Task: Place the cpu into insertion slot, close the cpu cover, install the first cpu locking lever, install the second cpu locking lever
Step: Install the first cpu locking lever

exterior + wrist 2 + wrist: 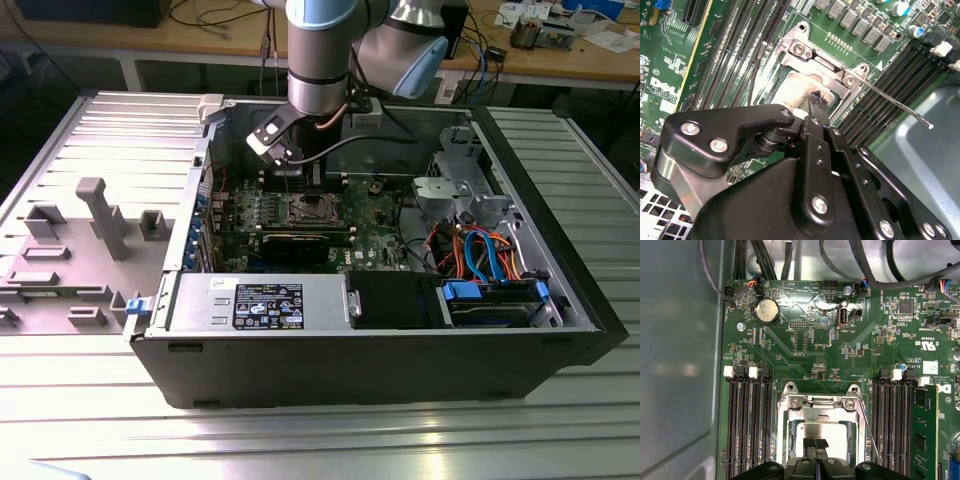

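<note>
1. Robot arm (318,60) reaching straight down into an open computer case (350,360), which lies on its side on a ribbed metal table (300,440).
2. Green circuit board (790,355), flat on the case floor. The insertion slot (312,208) sits near its middle, directly under the arm, between two banks of long black memory slots (747,430).
3. CPU (822,430) (792,92), seated flat in the slot with its silvery metal top facing up, away from the board. It is square, with no long axis of its own, and its edges run parallel to the memory slots.
4. CPU cover (820,414) (835,82), lying down around the CPU, with the metal top showing through its central opening. Its screwed hinge edge is on the side nearest the coin battery (767,311).
5. Gripper (815,444) (818,101), over the CPU. The two black fingertips are pressed together with nothing seen between them, and they rest on or just above the metal top. Contact cannot be judged.
6. Thin wire locking lever (895,106) (869,437). Its long axis slants away from a hinge-side corner of the cover and crosses the neighbouring memory slots. Its free end is well apart from the gripper.
</note>
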`<state>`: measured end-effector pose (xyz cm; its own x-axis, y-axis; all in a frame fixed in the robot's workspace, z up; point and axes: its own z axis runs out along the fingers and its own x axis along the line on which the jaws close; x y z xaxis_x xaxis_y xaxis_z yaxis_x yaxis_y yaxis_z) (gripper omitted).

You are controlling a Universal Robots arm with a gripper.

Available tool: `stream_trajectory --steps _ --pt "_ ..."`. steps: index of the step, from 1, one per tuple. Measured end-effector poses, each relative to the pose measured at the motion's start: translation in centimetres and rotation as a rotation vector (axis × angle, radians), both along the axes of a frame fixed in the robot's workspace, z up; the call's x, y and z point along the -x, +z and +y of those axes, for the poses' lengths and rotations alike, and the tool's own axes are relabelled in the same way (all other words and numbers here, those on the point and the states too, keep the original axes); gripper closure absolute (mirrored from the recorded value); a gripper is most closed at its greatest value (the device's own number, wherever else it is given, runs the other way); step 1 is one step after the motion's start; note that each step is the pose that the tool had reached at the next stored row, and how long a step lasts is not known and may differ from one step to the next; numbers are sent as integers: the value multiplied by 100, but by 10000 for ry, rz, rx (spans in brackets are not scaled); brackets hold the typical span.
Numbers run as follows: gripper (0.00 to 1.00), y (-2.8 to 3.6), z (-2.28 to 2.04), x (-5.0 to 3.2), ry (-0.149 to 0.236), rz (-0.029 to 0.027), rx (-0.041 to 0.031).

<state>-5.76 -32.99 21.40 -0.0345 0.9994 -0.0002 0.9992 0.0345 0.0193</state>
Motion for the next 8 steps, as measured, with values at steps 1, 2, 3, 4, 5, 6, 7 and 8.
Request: stream_trajectory --steps 1,2,3,4,5,6,7,8 --pt "89 15 0 0 0 0 -1" --pt "89 42 0 0 0 -1 -2" --pt "89 78 0 0 0 0 -2" --pt "89 112 0 0 0 -1 -3" --pt "89 144 0 0 0 0 -2" --pt "89 180 0 0 0 0 -1" --pt "89 216 0 0 -1 0 -2" --pt "89 248 0 0 -1 -1 -3"
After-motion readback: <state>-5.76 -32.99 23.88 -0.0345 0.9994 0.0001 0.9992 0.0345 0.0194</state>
